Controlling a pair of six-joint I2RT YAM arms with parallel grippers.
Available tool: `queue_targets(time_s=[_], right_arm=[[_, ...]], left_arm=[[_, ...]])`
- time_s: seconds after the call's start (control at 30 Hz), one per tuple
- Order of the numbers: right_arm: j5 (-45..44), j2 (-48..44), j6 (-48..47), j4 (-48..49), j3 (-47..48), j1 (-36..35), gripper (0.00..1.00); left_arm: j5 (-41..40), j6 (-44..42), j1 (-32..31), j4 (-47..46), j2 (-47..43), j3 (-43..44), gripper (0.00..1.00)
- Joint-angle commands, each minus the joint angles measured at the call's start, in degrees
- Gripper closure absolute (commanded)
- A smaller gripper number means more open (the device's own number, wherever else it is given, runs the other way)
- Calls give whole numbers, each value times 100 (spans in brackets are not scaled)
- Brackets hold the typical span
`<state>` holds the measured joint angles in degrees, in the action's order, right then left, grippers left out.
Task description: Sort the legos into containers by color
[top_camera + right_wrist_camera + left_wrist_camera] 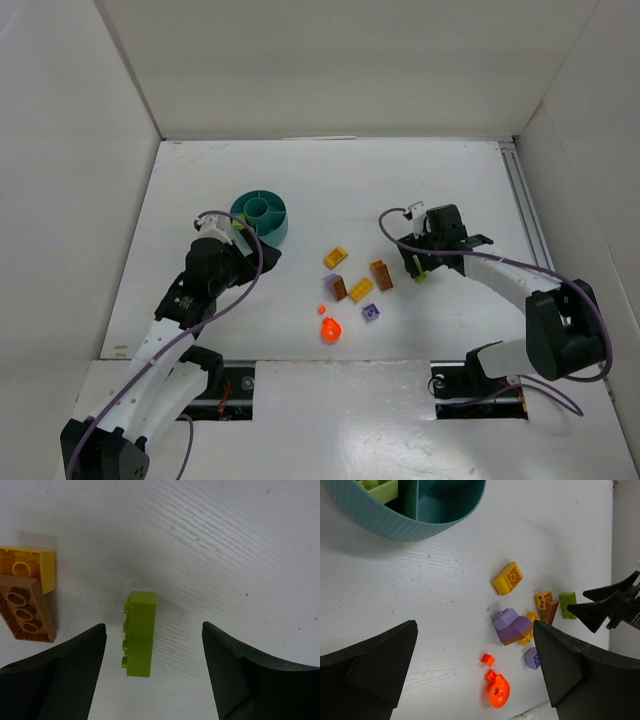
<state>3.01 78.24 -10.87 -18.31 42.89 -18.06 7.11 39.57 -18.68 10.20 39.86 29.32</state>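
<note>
White bench (440, 180) has lots of free room around the right gripper (153, 626). It is open wide, with the green lego (140, 632) between its fingers. Go straight down and pinch the long sides, keeping off the brown brick (27, 612) nearby. The teal dish (268, 232) sits well apart, by the left gripper (475, 630), which is wide open and empty.

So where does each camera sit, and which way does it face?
Top external: above and behind the bases, facing down at the table; left arm and right arm show.
Left wrist: on the left arm, facing down over bricks, dish at top; own fingers show.
Right wrist: on the right arm, facing straight down at a green brick; own fingers show.
Shared: all three see that brick.
</note>
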Motion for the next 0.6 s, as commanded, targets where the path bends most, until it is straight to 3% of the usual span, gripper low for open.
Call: queue_targets(time_s=[0.0, 0.27, 0.57], right_arm=[[236, 59, 50, 380, 96, -56, 19], [402, 51, 50, 433, -150, -57, 26], [455, -326, 156, 319, -483, -57, 26]], left_arm=[[80, 51, -13, 122, -74, 196, 0], [-131, 103, -13, 185, -74, 302, 0], [-298, 165, -13, 184, -74, 530, 0]])
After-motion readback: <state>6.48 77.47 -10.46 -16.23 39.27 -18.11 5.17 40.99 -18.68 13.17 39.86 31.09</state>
